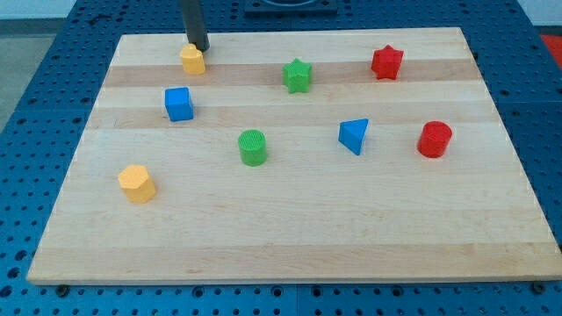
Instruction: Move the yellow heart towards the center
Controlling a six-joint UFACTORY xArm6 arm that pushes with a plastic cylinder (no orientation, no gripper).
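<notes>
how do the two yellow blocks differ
The yellow heart sits near the view's top edge, with my tip right behind it; the yellow hexagon block lies alone near the view's lower left. The heart looks smaller in the picture, being farther back. The heart has a notched top; the hexagon has flat sides. Both are yellow and rest on the wooden board.

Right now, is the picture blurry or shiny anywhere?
In the camera view, lighting is soft and even; the wooden board shows no glare; blocks cast only faint shadows; my tip, just above the yellow heart, looks sharp, not blurred.
</notes>
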